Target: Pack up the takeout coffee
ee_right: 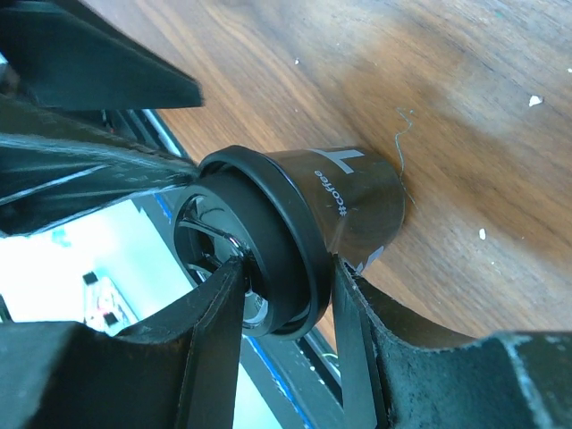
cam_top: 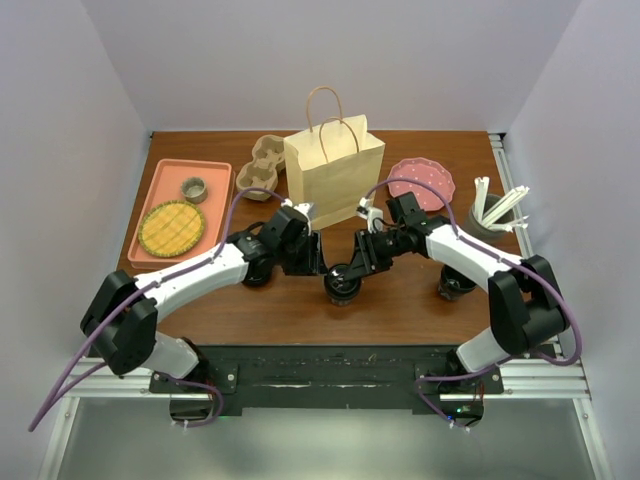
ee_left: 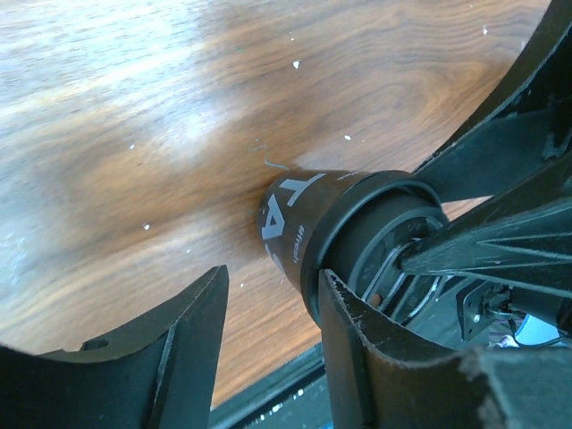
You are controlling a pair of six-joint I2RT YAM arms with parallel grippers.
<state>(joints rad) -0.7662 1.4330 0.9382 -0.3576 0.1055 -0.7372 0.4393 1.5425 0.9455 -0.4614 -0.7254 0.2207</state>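
A black takeout coffee cup [cam_top: 342, 284] with a black lid stands on the wooden table between both arms. My right gripper [cam_top: 353, 268] is shut on it. In the right wrist view [ee_right: 286, 264] one finger sits in the lid's top and the other presses the lid's rim, above the cup body [ee_right: 357, 201]. My left gripper [cam_top: 318, 262] is open and empty. In the left wrist view [ee_left: 273, 275] the cup [ee_left: 290, 223] lies just beyond its fingertips, one finger beside the lid. A second cup [cam_top: 455, 285] and a third [cam_top: 255, 274] stand partly hidden under the arms.
A brown paper bag [cam_top: 335, 168] with handles stands upright behind the grippers. A tan pulp carrier [cam_top: 262, 165] lies to its left. A pink tray [cam_top: 215, 175] holds a small bowl and a woven mat. A pink plate [cam_top: 422, 181] and a grey holder of white sticks [cam_top: 497, 212] sit at right.
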